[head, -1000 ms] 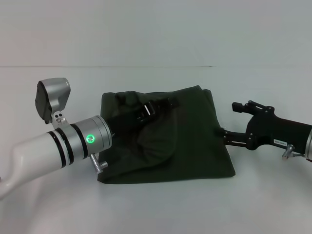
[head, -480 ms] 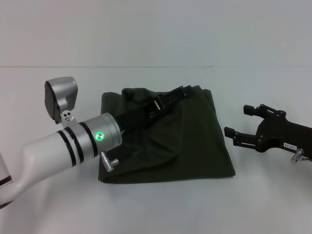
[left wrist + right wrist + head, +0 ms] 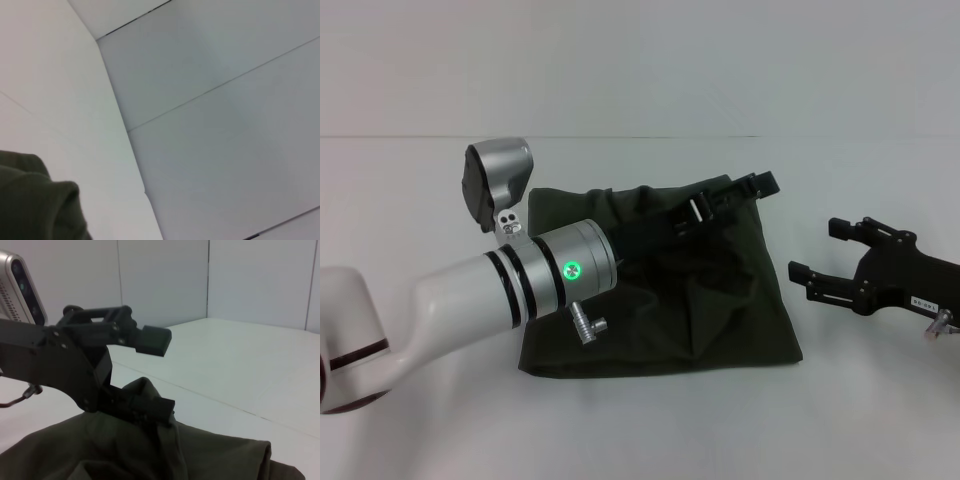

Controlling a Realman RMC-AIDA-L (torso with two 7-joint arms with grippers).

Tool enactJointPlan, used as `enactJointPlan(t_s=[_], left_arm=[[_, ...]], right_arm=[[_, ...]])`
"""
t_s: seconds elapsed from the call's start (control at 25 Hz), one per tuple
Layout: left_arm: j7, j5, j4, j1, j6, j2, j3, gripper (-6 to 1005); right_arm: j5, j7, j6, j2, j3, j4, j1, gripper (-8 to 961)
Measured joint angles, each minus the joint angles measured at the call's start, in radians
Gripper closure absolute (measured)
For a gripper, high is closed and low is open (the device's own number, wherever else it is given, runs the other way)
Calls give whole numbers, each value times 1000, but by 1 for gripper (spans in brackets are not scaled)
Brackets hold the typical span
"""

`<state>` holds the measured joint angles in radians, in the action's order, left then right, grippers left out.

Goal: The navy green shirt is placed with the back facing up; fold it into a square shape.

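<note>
Head view: the navy green shirt [image 3: 720, 300] is seen bunched on the white tabletop [image 3: 640, 430], with the left pincer [image 3: 745, 192] spread over its far right edge, apparently gripping nothing. The right pincer [image 3: 817, 255] is held open, right of the shirt.

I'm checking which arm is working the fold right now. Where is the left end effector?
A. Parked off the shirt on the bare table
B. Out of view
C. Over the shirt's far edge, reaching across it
C: the left end effector reaches across the navy green shirt to its far edge, while the right end effector waits open beside it.
</note>
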<state>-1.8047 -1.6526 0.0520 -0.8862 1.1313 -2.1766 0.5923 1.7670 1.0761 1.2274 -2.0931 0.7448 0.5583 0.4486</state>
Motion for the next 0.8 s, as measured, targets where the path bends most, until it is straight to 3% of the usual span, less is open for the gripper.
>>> enactJointPlan(t_s=[0.32, 0.6, 0.8], left_arm=[[1, 6, 22, 2, 73, 3, -6, 78], [-81, 0, 285, 199, 279, 26, 87, 78], [-48, -1, 361, 344, 355, 79, 102, 78]], right_arm=[[0, 3, 28, 2, -37, 2, -19, 25], [0, 44, 129, 5, -112, 16, -27, 25], [3, 112, 256, 1, -79, 72, -6, 25]])
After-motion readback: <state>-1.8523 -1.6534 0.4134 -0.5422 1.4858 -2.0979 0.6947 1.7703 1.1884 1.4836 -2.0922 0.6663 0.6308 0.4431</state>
